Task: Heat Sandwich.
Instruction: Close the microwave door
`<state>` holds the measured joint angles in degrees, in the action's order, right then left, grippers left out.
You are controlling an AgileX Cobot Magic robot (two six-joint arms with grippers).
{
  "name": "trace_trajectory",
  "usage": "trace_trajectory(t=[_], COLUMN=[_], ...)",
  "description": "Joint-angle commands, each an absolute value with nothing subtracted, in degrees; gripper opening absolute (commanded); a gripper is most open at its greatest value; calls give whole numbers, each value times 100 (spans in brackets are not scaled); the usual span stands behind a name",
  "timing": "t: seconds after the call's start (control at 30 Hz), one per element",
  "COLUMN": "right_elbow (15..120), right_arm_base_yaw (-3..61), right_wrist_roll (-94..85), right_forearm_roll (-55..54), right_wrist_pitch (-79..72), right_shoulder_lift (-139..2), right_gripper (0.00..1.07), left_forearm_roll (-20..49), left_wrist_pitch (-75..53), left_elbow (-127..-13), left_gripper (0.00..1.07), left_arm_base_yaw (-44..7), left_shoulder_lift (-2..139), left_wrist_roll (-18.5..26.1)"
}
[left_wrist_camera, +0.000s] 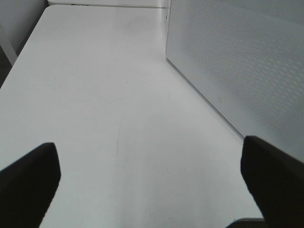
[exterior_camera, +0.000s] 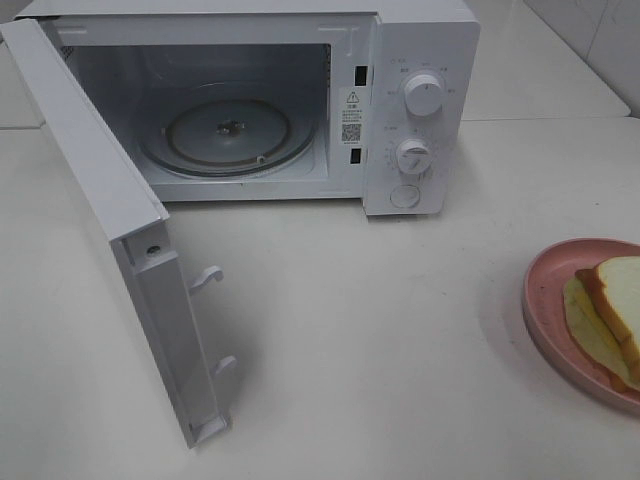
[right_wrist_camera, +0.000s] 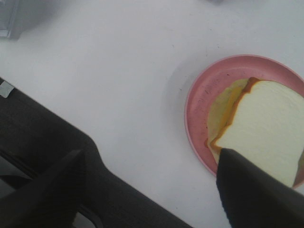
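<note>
Microwave [exterior_camera: 420, 110] door [exterior_camera: 110, 220] open, the right gripper [right_wrist_camera: 152, 185] hovers part open and empty, short of the sandwich [right_wrist_camera: 263, 135] on its pink plate [right_wrist_camera: 197, 102] at right — next, move over and grasp it.

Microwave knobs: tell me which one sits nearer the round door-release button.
The lower knob, sitting directly above the round button at the control panel's bottom. The upper knob is larger and sits nearer the top of the microwave.

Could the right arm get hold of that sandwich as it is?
Probably yes: the right gripper is part open, up and to one side of the sandwich, which lies uncovered on the plate.
</note>
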<state>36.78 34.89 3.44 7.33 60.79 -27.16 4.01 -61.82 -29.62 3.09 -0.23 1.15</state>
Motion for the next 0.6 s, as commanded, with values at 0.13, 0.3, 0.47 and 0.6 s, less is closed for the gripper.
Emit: trace_trajectory(t=[0.13,0.3,0.47,0.6], right_elbow=[3690,3684,3650,3352], right_arm_base_yaw=[2618,2086,1547,1232], right_wrist_roll=[321,281,218,218], right_forearm_roll=[722,716,699,659], right_wrist_pitch=[6268,6268,6251,6113], right_shoulder_lift=[-2103,-1610,-1180,-831], right_gripper=[74,74,76,76], left_forearm_roll=[395,395,395,395], left_wrist_pitch=[-6136,-6136,-6136,-6136], left_elbow=[-2951,-2951,-2951,-2951], left_gripper=[98,98,98,98], left_arm_base_yaw=[309,309,309,309], left_shoulder_lift=[-143,-143,-143,-143], left_wrist_roll=[97,97,97,97])
